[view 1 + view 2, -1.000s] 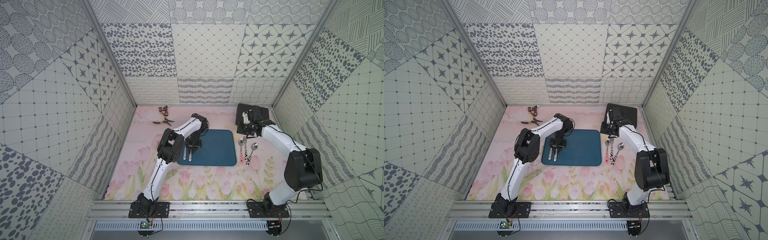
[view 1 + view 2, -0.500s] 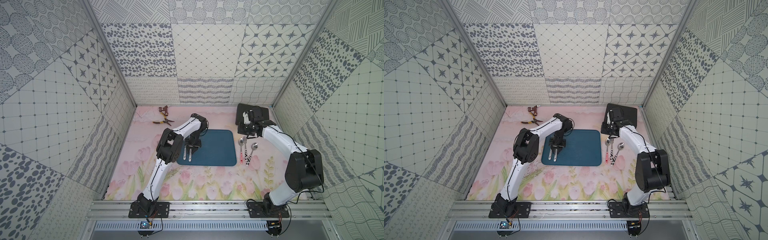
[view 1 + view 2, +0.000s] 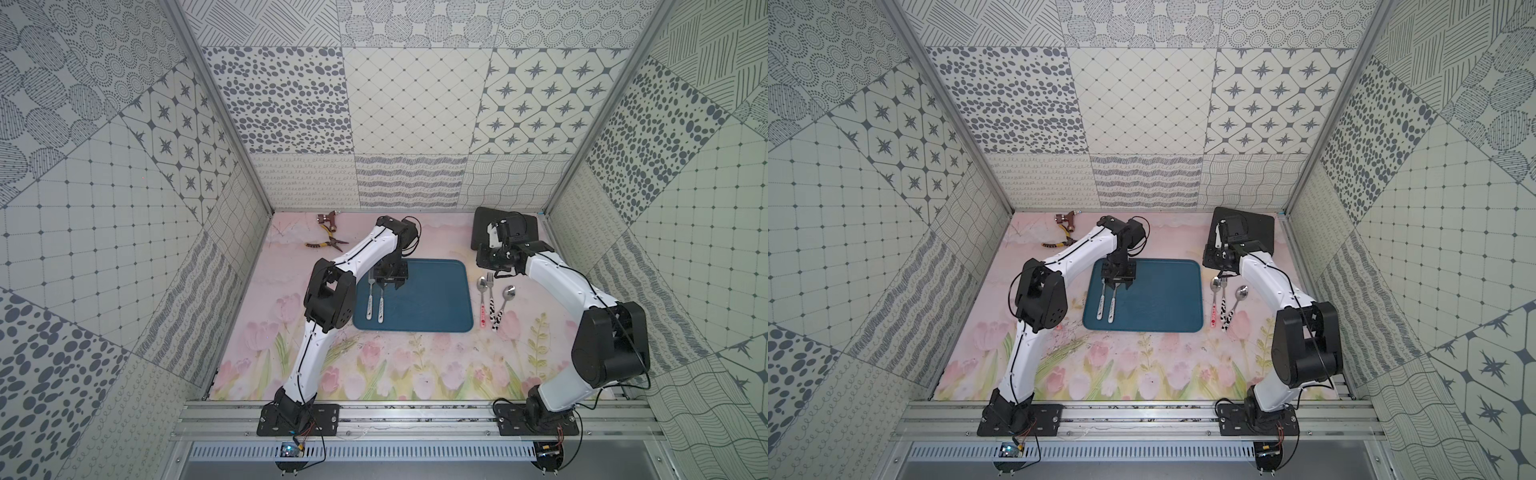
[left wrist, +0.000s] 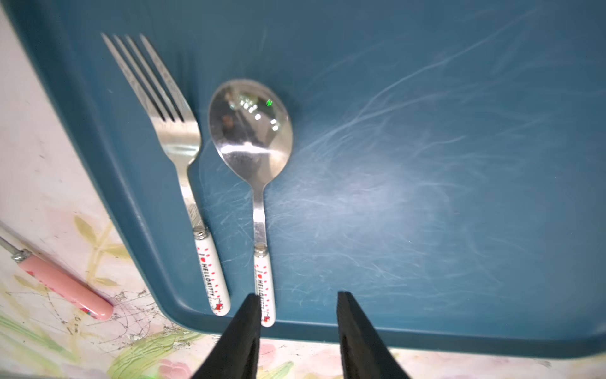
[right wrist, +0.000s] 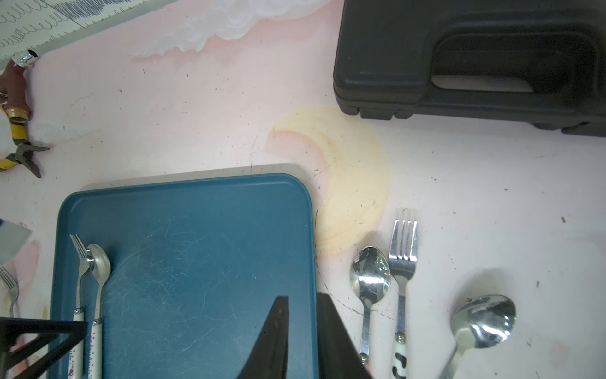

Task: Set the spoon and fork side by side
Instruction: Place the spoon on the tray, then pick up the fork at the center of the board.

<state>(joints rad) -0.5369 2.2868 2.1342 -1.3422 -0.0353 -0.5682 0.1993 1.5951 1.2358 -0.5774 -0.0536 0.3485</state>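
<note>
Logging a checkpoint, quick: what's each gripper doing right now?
Left gripper: jaws open, holding nothing; the spoon lies free beside them.
Right gripper: jaws slightly open, holding nothing.

From my station I am counting three spoons (image 5: 98, 262), three forks (image 5: 404, 249), one blue tray (image 5: 196, 213), one black case (image 5: 393, 65), one pair of yellow-handled pliers (image 5: 23, 152), one brown tap fitting (image 5: 14, 88), one flowered mat (image 5: 196, 98) and two white robot arms (image 3: 374, 245).

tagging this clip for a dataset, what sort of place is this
Likely a robot lab test cell: left arm and right arm bolted to an aluminium rail, patterned wall panels enclosing a tulip-print tabletop.
</note>
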